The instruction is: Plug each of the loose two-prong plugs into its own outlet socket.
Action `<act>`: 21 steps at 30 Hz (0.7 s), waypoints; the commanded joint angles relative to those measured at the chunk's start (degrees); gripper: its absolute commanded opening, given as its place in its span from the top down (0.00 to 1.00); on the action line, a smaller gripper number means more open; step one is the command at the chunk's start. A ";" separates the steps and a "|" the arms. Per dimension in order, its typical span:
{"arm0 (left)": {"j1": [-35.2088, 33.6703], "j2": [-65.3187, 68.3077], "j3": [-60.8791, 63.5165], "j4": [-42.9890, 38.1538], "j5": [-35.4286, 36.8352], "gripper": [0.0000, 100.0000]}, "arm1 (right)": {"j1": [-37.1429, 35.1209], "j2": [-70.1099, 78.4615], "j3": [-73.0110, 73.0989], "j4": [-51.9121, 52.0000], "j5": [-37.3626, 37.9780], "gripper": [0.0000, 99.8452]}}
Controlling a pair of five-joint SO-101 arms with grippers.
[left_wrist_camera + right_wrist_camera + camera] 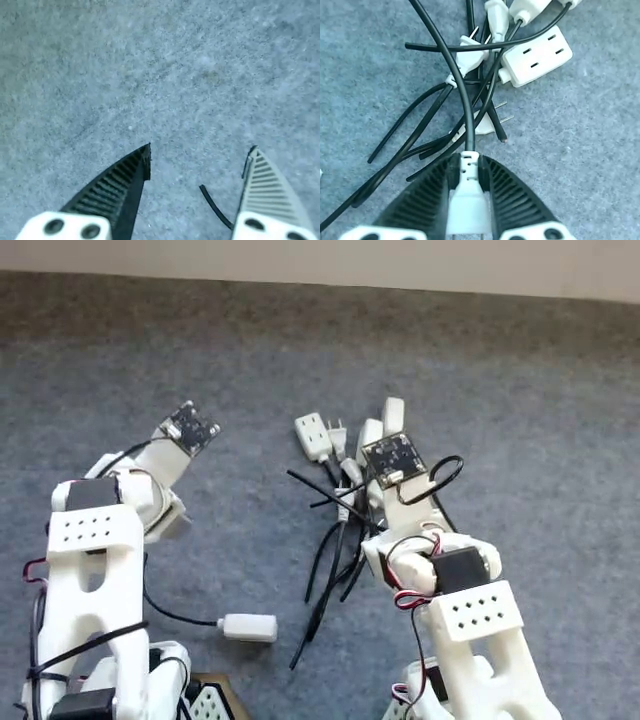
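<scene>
Fingers of R gripper (468, 162) clamped on a white plug (468, 200); its black cord (469, 137) runs into the cord tangle. Another two-prong plug (482, 125) lies just beyond, w/ an outlet socket (535, 57) past it. L gripper (200, 150) fingers apart over grey carpet (150, 60).

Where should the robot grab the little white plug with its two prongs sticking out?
Probably best to grip the plug by its white body, just behind the prongs, coming from above. It lies flat, the prongs must stay free, and black cords cross its tail.
</scene>
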 commanded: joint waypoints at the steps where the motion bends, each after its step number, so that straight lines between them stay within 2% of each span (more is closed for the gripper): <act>1: 4.00 -0.66 -3.38 12.22 -1.14 0.70 | -0.57 -1.36 -0.13 0.40 0.70 0.99; 4: 11.47 -2.86 -3.30 30.68 -9.93 0.70 | -0.57 -1.36 -0.13 0.13 0.70 0.99; 6: 14.20 -7.43 -2.86 35.43 -13.98 0.70 | -0.57 -1.36 -0.13 0.13 0.70 0.99; 9: 17.63 -15.78 1.63 39.56 -24.00 0.70 | -0.40 -1.36 -0.13 0.22 0.70 0.99; 11: 20.79 -20.44 7.25 38.68 -25.14 0.70 | -0.40 -1.36 -0.13 0.22 0.70 0.99; 16: 26.33 -26.77 22.20 28.84 -21.80 0.70 | -0.40 -1.36 -0.13 0.48 0.70 0.99; 21: 32.13 -26.77 27.47 21.80 -15.82 0.70 | -0.40 -1.36 -0.13 0.48 0.70 0.99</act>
